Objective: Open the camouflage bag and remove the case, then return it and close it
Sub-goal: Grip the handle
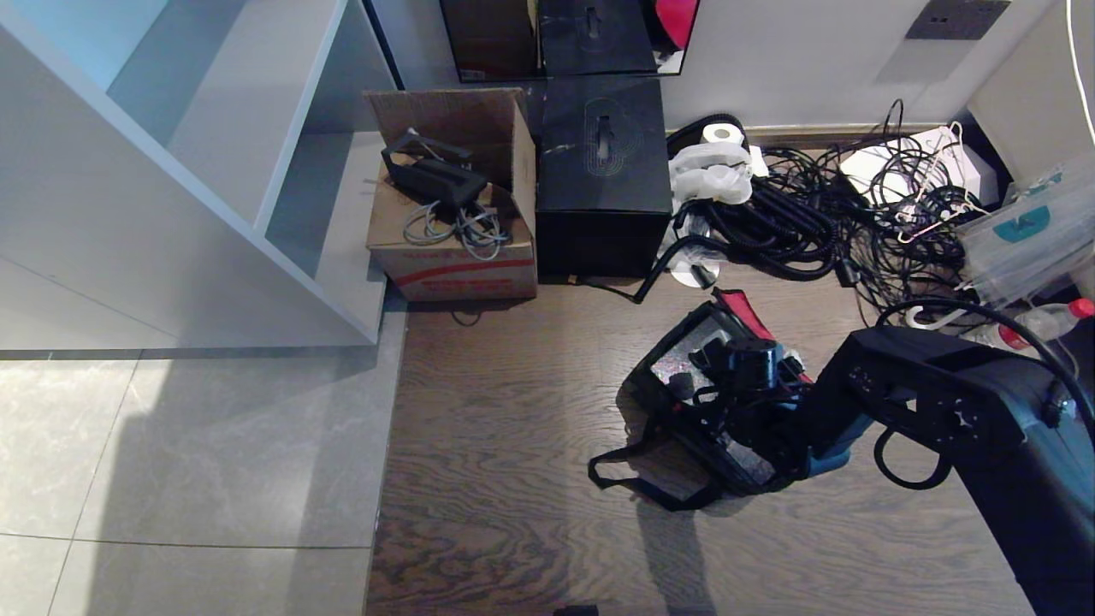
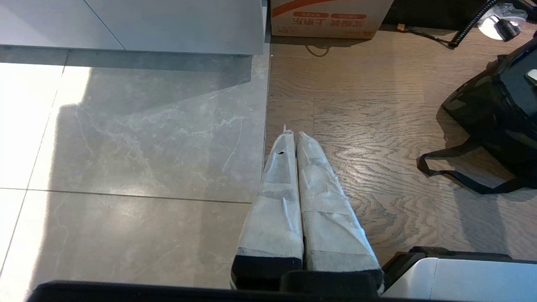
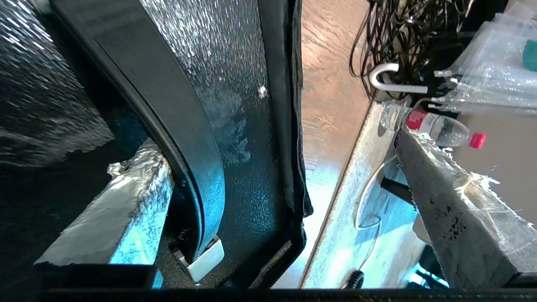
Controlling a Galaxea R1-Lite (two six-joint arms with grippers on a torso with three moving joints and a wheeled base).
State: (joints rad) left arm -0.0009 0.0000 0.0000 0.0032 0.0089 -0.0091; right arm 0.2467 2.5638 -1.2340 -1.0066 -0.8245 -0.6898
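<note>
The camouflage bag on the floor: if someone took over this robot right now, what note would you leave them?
Right gripper: open, down in the camouflage bag, fingers either side of the case's handle, not closed on it.
Left gripper: shut, empty, parked over the floor beside the bag.
The bag sits on the wooden floor, lid up, red lining showing. The case is inside.
Done: bag opened.
Left: whether the case has already been out I cannot tell; if not, lift it out, return it, then close the bag.

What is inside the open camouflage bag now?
The speckled black case lies inside the camouflage bag, its handle visible. The open right gripper covers part of it; anything beneath the case is hidden.
</note>
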